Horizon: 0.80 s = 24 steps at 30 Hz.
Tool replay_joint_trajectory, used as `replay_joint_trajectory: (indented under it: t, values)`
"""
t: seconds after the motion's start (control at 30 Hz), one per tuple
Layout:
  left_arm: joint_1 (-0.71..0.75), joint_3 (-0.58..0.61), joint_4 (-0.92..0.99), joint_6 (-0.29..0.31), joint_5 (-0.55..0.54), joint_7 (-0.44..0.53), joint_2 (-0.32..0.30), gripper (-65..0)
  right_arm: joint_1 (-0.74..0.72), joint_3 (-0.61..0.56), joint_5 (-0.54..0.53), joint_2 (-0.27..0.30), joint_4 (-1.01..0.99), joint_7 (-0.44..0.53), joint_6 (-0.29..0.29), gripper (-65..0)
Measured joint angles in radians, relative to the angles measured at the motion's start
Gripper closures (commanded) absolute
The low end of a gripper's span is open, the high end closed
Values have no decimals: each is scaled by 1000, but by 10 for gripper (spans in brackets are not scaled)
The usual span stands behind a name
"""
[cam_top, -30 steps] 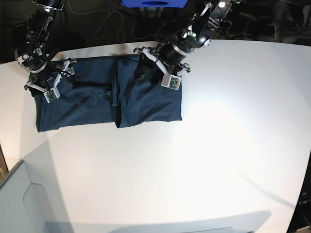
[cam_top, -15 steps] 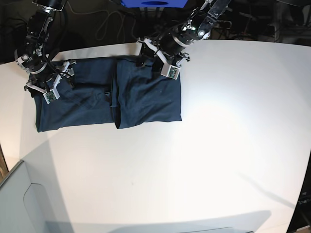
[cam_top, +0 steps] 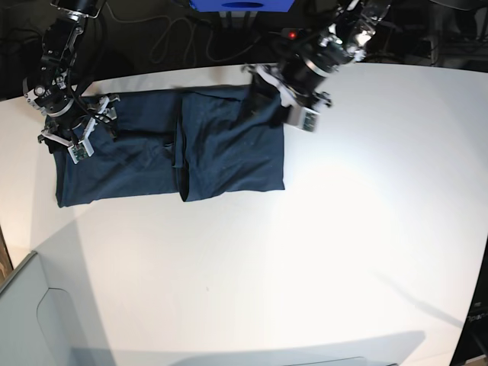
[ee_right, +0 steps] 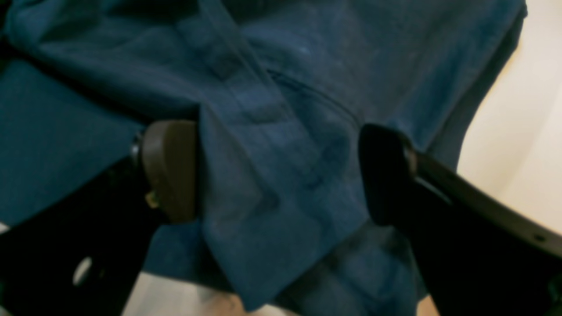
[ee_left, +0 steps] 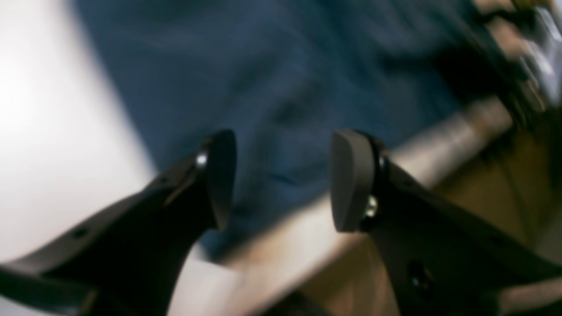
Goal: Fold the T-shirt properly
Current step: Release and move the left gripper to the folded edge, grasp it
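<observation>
The T-shirt (cam_top: 221,152) lies on the white table (cam_top: 343,244) at the back left as a dark navy oblong, with a fold ridge down its middle. My left gripper (cam_top: 263,95) hovers open over its far right corner; in the left wrist view the left gripper (ee_left: 283,180) has nothing between its fingers, and the T-shirt (ee_left: 272,79) lies blurred below. My right gripper (cam_top: 103,122) is at the shirt's far left end. In the right wrist view the right gripper (ee_right: 276,175) stands wide open, straddling a raised pleat of the T-shirt (ee_right: 281,109).
A blue box (cam_top: 240,6) and loose cables (cam_top: 171,38) lie behind the table's far edge. A grey bin (cam_top: 30,320) stands at the front left corner. The table's far edge runs close behind both grippers.
The left arm has swung a little right and up, near the shirt's far right corner. The right arm and the shirt have stayed put.
</observation>
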State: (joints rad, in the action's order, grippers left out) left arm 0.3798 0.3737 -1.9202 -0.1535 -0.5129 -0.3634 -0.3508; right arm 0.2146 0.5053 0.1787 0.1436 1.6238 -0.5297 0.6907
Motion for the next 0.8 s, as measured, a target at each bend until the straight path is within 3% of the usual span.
replay_joint_trajectory:
  t: [0.23, 0.43, 0.63, 0.8]
  values:
    - [-63, -195, 135, 11, -112, 0, 138, -420, 0, 0, 0, 0, 0, -1, 0, -530]
    - [-109, -194, 286, 15, -123, 19, 193, -448, 0, 3, 0, -1, 0, 2, 0, -531]
    - [-129, -193, 320, 29, -125, 29, 201, -447, -3, 73, -15, -6, 79, 9, 0, -533]
    - [-129, -193, 331, 36, -128, 42, 195, -447, -67, 173, -11, -47, 47, 3, 0, -533]
